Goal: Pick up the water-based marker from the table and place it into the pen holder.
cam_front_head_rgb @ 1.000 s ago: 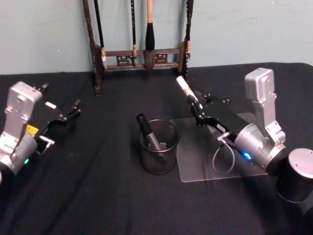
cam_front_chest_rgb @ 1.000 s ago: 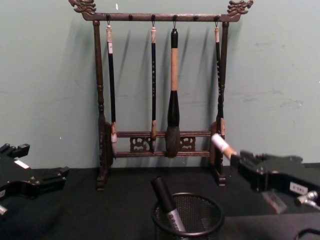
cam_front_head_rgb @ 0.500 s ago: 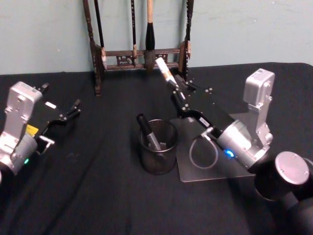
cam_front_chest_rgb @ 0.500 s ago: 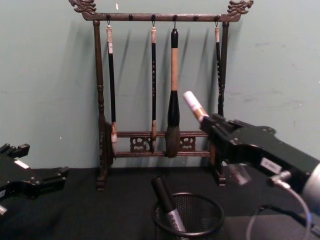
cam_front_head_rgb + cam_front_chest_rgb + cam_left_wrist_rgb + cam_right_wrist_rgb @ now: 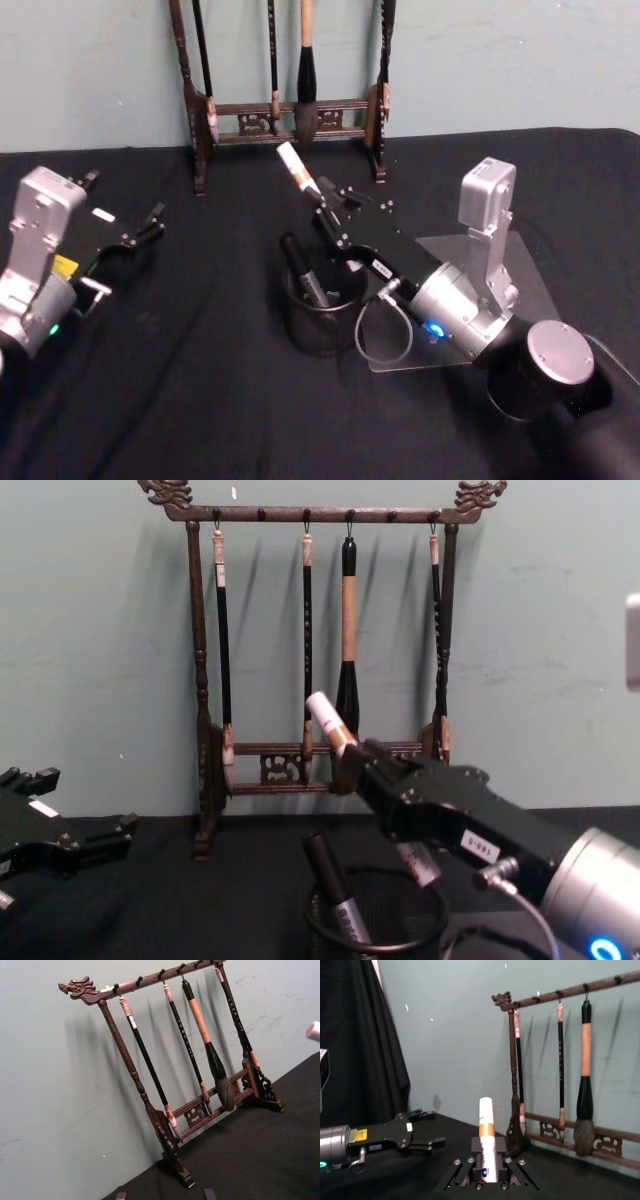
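Item 1: right arm. It enters the head view from the lower right and stretches toward the middle of the frame. The silver wrist is low and the black hand is raised. My right fingers (image 5: 337, 217) are closed on the marker (image 5: 299, 170).

Item 2: marker. It has a white barrel with an orange band. It is held in the air, tilted, with the white end toward the upper left of the head view. Its lower end sticks out below my grip. In the chest view it sits at frame centre (image 5: 328, 720), above the holder (image 5: 395, 905).

Item 3: holder (image 5: 318, 338). A black mesh cup standing on the surface (image 5: 200, 400) at the centre of the head view, just below my right fingers. A black pen (image 5: 300, 262) leans inside it.

Item 4: left arm. It sits at the lower left of the head view. My left fingers (image 5: 148, 224) are spread apart and hold nothing, and they point toward the upper right.

Item 5: writing. The right wrist view shows blue print on the marker (image 5: 486, 1130), cut off by my grip and not readable. There is a white label (image 5: 474, 844) on the right hand, with text too small to read.

Item 6: surroundings. A dark wooden rack (image 5: 290, 108) with hanging brushes (image 5: 347, 650) stands at the top centre. A clear sheet (image 5: 510, 262) lies on the surface at the right.
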Robot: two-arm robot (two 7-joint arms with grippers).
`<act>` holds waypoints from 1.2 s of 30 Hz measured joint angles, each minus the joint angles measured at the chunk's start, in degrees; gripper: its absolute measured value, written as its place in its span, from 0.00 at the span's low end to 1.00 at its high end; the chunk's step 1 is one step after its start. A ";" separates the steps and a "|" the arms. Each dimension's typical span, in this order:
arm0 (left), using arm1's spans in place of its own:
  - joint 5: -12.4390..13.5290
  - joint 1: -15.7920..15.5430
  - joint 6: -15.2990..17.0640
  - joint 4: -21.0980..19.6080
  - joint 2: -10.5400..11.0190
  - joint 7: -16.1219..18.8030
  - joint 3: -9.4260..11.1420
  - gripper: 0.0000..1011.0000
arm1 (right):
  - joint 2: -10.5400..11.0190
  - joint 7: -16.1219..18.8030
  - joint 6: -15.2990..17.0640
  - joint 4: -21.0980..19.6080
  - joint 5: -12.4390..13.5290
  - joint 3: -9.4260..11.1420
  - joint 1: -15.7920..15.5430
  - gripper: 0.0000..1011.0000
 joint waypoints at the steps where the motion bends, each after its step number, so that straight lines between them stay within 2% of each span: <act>1: 0.00 0.00 0.00 0.00 0.00 0.00 0.00 0.99 | 0.01 0.00 0.11 0.12 0.07 -0.12 0.00 0.16; 20: 0.00 0.00 0.00 0.01 0.00 0.00 0.00 0.99 | 0.01 -0.28 0.78 1.67 0.59 -1.77 -0.25 0.16; 36: 0.00 0.00 0.00 0.00 0.00 0.00 0.00 0.99 | 0.35 -1.06 0.78 1.37 -0.46 -2.33 -0.70 0.16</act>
